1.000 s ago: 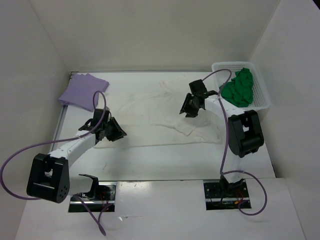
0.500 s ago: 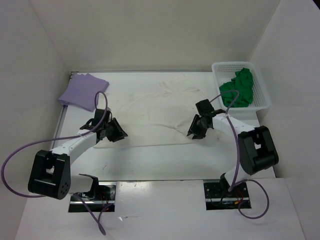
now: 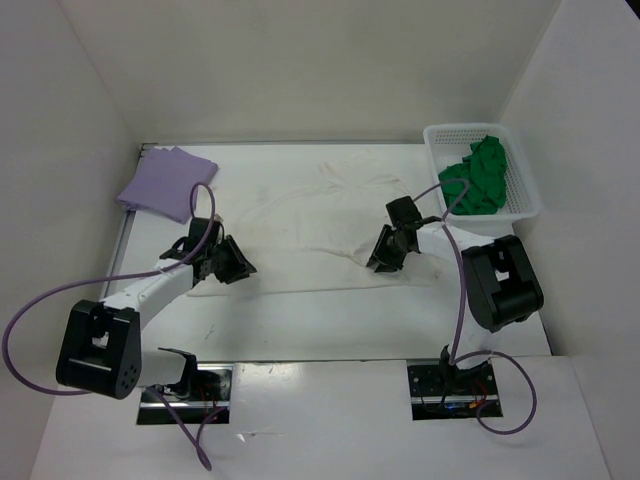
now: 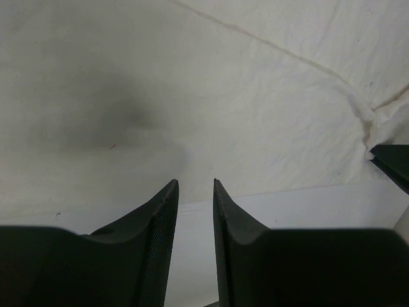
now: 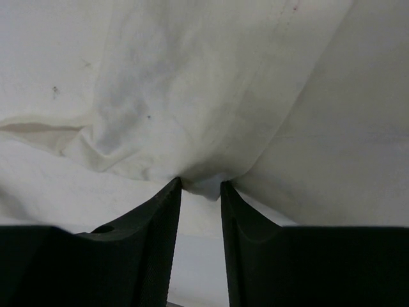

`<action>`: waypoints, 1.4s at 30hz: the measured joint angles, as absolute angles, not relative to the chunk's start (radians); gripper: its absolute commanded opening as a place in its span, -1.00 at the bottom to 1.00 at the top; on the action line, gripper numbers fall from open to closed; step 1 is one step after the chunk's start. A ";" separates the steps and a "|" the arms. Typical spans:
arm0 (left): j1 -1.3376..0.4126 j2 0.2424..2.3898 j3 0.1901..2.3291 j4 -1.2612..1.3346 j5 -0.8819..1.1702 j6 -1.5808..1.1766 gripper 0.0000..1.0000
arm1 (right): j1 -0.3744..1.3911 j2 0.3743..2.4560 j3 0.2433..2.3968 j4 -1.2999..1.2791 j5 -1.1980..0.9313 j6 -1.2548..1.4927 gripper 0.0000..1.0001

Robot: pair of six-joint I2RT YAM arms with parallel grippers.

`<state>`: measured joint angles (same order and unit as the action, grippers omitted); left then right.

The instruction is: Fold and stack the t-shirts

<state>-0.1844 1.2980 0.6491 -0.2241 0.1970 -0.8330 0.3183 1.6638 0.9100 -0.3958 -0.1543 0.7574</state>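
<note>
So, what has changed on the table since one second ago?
The right hand moved toward the near edge of the table, down to the near right part of the cream shirt. Cloth now bunches at its fingertips, but a firm grip cannot be confirmed. The left hand, the lavender shirt and the green shirt in the basket stayed as they were.

no legible text, seemingly

Plain white walls [image 3: 320, 70] enclose the flat white desk [image 3: 300, 320] on three sides, under even, diffuse light with only soft shadows.
</note>
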 measured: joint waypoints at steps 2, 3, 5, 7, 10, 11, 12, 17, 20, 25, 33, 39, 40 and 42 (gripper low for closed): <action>-0.184 1.295 0.649 -0.223 0.197 -0.833 -0.29 | 0.318 1.667 0.913 -0.395 -0.156 0.756 -0.52; -0.184 1.293 0.649 -0.224 0.197 -0.833 -0.29 | 0.318 1.670 0.918 -0.395 -0.156 0.754 -0.57; -0.184 1.293 0.649 -0.224 0.197 -0.833 -0.29 | 0.318 1.679 0.934 -0.395 -0.155 0.754 -0.64; -0.184 1.293 0.649 -0.224 0.197 -0.833 -0.29 | 0.318 1.680 0.952 -0.398 -0.155 0.753 -0.64; -0.184 1.293 0.649 -0.224 0.197 -0.833 -0.29 | 0.318 1.687 1.007 -0.406 -0.155 0.746 -0.73; -0.184 1.293 0.649 -0.223 0.197 -0.834 -0.29 | 0.318 1.694 1.032 -0.408 -0.155 0.743 -0.76; -0.184 1.293 0.649 -0.224 0.197 -0.833 -0.29 | 0.318 1.707 1.061 -0.407 -0.155 0.741 -0.76; -0.184 1.293 0.649 -0.224 0.197 -0.833 -0.29 | 0.318 1.817 1.209 -0.407 -0.159 0.727 -0.79; -0.184 1.293 0.649 -0.223 0.196 -0.833 -0.29 | 0.318 1.901 1.280 -0.411 -0.162 0.712 -0.63; -0.184 1.293 0.649 -0.224 0.196 -0.834 -0.26 | 0.321 2.001 1.369 -0.418 -0.169 0.694 -0.45; -0.184 1.293 0.662 -0.233 0.185 -0.834 -0.24 | 0.350 2.007 1.461 -0.421 -0.198 0.678 -0.21; -0.184 1.293 0.677 -0.226 0.178 -0.834 -0.24 | 0.360 1.988 1.467 -0.463 -0.136 0.651 -0.20; -0.184 1.294 0.677 -0.226 0.178 -0.834 -0.24 | 0.360 1.988 1.467 -0.473 -0.123 0.649 -0.20; -0.184 1.296 0.677 -0.223 0.178 -0.834 -0.24 | 0.360 1.988 1.467 -0.497 -0.101 0.645 -0.16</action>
<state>-0.1844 1.2964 0.6773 -0.2230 0.1780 -0.8337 0.3603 1.9881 1.4670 -0.4973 -0.1009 0.6445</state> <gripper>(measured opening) 0.380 0.401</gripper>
